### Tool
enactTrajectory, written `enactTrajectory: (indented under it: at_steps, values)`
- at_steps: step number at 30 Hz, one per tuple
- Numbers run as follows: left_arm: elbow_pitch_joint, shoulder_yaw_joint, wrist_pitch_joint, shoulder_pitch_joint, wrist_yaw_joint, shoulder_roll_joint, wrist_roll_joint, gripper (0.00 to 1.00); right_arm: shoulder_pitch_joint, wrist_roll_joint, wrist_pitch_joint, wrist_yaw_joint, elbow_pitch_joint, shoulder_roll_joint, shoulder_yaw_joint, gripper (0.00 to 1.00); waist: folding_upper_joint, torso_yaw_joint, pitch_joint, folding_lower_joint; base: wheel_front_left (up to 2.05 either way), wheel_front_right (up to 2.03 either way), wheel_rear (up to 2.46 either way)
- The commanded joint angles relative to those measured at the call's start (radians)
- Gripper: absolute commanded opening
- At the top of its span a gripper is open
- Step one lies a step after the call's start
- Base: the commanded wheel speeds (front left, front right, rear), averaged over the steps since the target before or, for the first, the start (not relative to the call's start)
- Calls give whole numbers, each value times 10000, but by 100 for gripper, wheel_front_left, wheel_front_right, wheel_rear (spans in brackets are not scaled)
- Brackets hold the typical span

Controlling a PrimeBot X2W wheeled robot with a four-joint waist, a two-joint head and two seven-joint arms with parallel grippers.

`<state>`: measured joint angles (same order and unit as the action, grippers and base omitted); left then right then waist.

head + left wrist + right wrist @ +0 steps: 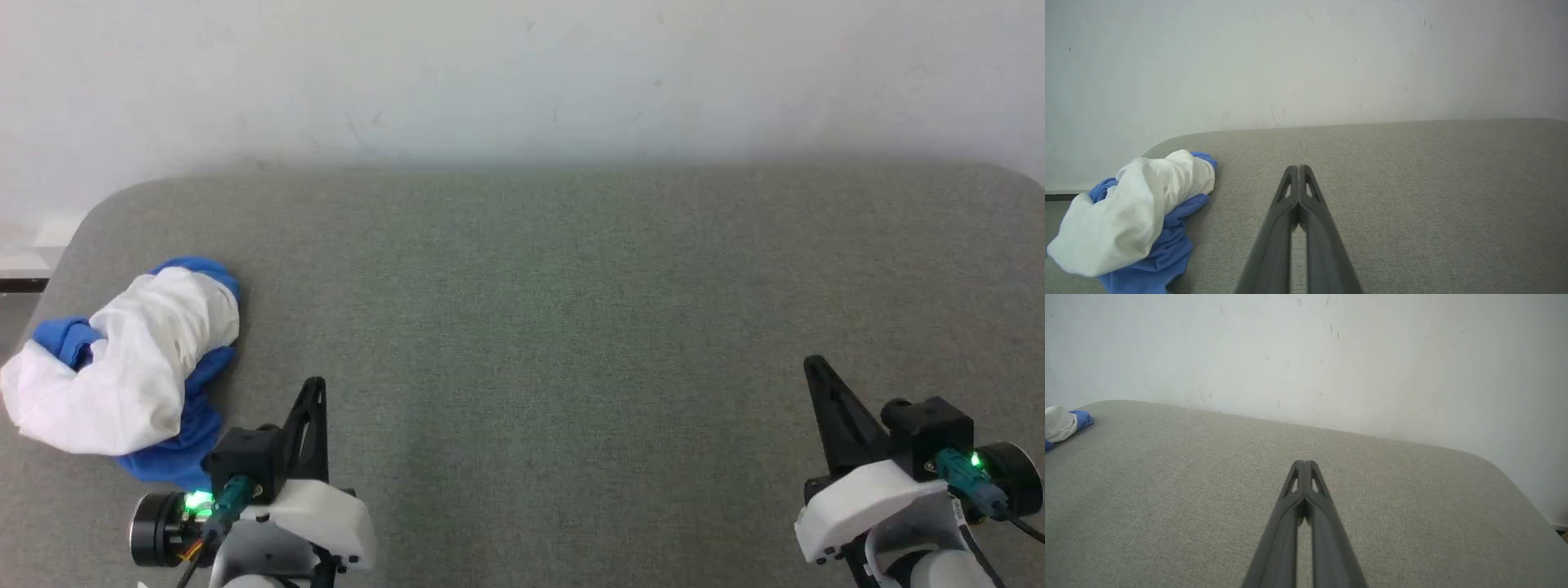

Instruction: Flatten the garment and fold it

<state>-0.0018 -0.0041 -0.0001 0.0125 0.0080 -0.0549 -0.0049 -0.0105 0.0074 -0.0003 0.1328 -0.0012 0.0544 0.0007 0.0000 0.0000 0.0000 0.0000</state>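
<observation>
lying bunched on one table (pixel 571 327), one garment (pixel 122 367); left hand (pixel 317 384), right hand (pixel 811 364), both closed, empty

Soft crumpled cotton-like garment (pixel 131 367) on matt, woven grey table covering (pixel 571 327); scuffed matt white wall (pixel 522 73).

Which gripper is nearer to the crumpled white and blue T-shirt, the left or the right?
Left. The left gripper is just to the right of the T-shirt, close beside it. The right gripper is far off, toward the opposite side of the table.
</observation>
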Motion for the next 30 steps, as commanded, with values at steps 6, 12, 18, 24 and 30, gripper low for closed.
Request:
enactTrajectory:
  at_steps: [6, 12, 18, 24, 30]
  values:
    - [18, 41, 1, -125, -80, 47, 49, 0, 105, -74, 3, -21, 12, -42, -7, 0, 0, 0, 0, 0, 0, 0, 0]
    - [18, 41, 1, -125, -80, 47, 49, 0, 105, -74, 3, -21, 12, -42, -7, 0, 0, 0, 0, 0, 0, 0, 0]
    - [-2, -7, -2, 7, 4, -2, -4, 100, -1, 8, -4, 0, -1, 8, -3, 100, 0, 0, 0, 0, 0, 0, 0]
    - [-14, -14, -80, 34, 19, -2, -80, 100, -9, 82, -81, -1, 43, 10, -117, 100, 0, 2, 4, 0, 0, 0, 0]
    - [-52, -27, -205, 75, 55, 0, -211, 100, -5, 187, -207, -2, 143, 7, -307, 100, 0, 20, 38, 0, 0, 0, 0]
